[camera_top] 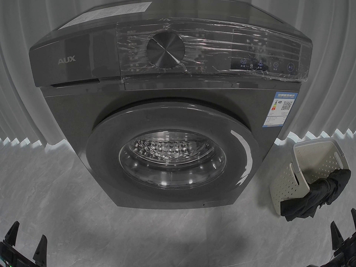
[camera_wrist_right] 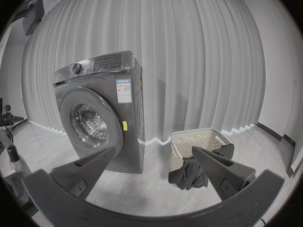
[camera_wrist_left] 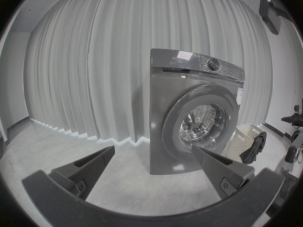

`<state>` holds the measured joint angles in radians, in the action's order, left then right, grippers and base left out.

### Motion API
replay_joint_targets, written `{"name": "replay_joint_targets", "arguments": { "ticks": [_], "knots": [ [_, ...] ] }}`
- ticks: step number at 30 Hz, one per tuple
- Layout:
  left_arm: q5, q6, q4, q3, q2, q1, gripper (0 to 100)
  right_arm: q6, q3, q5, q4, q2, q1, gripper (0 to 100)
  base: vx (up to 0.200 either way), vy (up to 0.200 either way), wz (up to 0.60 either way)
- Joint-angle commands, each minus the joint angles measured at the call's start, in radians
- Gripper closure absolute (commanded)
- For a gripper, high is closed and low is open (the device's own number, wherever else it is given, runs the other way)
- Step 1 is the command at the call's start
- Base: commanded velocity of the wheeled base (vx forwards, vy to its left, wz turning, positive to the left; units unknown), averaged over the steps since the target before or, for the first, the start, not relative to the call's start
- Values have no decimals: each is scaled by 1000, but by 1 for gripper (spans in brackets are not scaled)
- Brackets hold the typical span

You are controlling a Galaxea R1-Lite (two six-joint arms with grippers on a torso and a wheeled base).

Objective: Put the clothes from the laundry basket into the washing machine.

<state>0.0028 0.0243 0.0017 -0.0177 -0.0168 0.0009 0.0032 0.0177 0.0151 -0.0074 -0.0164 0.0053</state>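
The washing machine (camera_top: 174, 93) stood at the centre of the head view, its round door (camera_top: 172, 156) shut. The laundry basket (camera_top: 320, 154) sat at lower right, beside it. A dark garment (camera_top: 319, 195) hung over the basket's rim. It was judged soft, light and limp, and best pinched at the bunched fold. The left gripper (camera_top: 29, 231) and right gripper (camera_top: 343, 219) occupied the bottom corners, both spread wide and empty.

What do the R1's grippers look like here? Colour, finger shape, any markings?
The left gripper and right gripper look alike. Each has two dark grey, matte, wedge-shaped fingers that taper to points and have a ribbed texture inside the tips. There is a round screw near each finger's base. The fingers sit on a curved dark bar. The surfaces look plain and unmarked.
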Motion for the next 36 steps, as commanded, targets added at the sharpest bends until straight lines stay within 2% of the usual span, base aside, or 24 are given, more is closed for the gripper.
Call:
{"name": "replay_joint_targets", "arguments": {
  "ticks": [1, 7, 16, 36],
  "knots": [
    [0, 0, 0, 16, 17, -1, 0, 0, -18, 0, 0, 16, 1, 0, 0, 0, 0],
    [0, 0, 0, 16, 17, -1, 0, 0, -18, 0, 0, 16, 1, 0, 0, 0, 0],
    [0, 0, 0, 16, 17, 1, 0, 0, -18, 0, 0, 16, 1, 0, 0, 200, 0],
    [0, 0, 0, 16, 17, 1, 0, 0, -18, 2, 0, 16, -2, 0, 0, 0, 0]
  ]
}}
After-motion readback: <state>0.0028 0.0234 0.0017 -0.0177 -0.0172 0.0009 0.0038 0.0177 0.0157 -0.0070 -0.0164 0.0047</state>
